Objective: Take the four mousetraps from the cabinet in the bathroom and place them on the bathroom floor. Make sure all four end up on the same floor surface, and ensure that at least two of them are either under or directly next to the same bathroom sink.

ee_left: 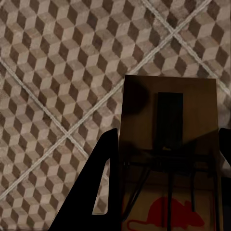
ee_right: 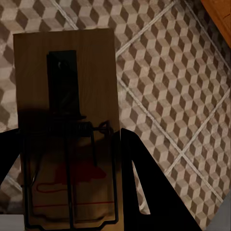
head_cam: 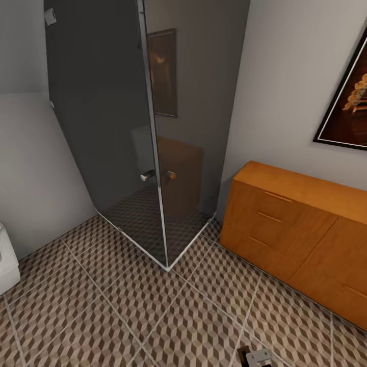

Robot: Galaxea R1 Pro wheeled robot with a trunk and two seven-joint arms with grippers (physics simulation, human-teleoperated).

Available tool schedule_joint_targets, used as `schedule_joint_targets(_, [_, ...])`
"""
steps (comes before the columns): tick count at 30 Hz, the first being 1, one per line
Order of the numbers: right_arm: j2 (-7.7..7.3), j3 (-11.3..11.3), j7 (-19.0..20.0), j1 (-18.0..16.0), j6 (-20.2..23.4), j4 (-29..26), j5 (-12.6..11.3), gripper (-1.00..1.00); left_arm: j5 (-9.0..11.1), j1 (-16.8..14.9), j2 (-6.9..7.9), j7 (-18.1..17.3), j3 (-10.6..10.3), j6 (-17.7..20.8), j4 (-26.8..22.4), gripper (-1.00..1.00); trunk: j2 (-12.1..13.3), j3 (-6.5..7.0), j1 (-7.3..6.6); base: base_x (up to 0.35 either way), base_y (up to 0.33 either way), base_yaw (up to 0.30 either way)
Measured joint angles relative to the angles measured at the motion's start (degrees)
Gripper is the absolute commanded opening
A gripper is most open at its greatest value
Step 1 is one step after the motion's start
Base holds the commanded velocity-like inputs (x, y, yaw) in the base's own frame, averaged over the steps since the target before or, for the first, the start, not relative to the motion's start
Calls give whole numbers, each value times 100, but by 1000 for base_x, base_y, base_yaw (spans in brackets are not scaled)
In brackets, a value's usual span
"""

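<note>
Above the bathroom floor [ee_left: 53,72], one mousetrap [ee_left: 168,159] is clamped in the left gripper [ee_left: 166,180] jaws, another mousetrap [ee_right: 67,130] in the right gripper [ee_right: 67,185] jaws. Cabinet [head_cam: 300,229] at right; carry step judged underway. Next: sink to be found, traps set down beside it.

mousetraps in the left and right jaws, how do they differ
The left wrist's mousetrap shows a bright, solid red mouse print; the print on the right wrist's mousetrap is dim, with a thin red outline and line below. The left one's board looks dark brown in shade, the right one's upper board lighter tan. Both are flat wooden slabs with a dark plate and wire spring, each between dark fingers above the cube-pattern floor.
</note>
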Motion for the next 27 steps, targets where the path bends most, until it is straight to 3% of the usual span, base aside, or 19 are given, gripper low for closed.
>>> schedule_joint_targets(27, [0,3,2,0,0,3,6,-100,-2,-5,-3,0,-1,0,-2,-100,0,-11,0,0,0,292])
